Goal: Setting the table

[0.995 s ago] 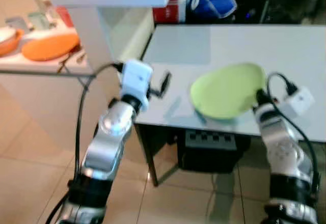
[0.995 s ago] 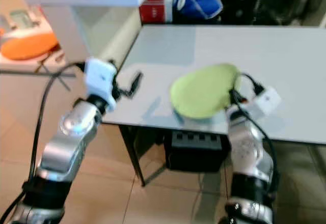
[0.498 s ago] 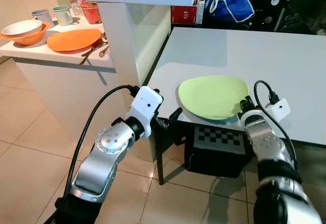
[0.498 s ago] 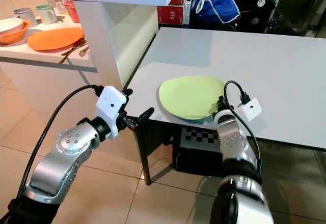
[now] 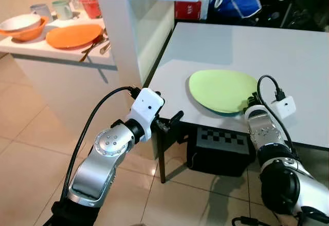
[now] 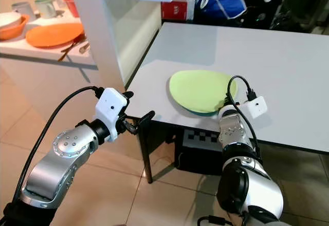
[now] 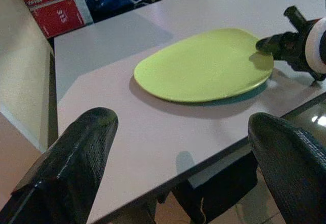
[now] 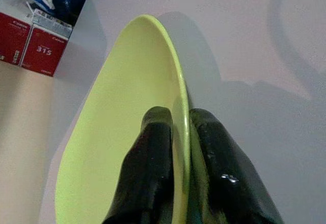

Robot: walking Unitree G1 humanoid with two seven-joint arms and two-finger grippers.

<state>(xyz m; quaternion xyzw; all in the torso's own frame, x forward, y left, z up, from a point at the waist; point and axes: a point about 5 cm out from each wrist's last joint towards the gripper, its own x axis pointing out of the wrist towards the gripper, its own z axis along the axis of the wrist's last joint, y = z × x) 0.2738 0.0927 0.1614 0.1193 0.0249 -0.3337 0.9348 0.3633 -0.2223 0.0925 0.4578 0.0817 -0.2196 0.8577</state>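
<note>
Bright, even indoor light; sharp head views. Soft shadow under the pale green round plate on the matte grey tabletop. Blurred black near fingers in wrist views.

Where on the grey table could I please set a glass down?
The table is bare behind the green plate, toward the blue bag, and on the plate's left. The near edge is crowded: the right gripper pinches the plate's rim.

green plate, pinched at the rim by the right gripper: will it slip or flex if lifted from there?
Probably stiff: the plate holds its shallow curve with only the right gripper pinching its rim. Slip risk seems real: the surface looks smooth and glossy, and the fingers grip one edge only, so it may pivot. Likely breakable if dropped onto the table.
</note>
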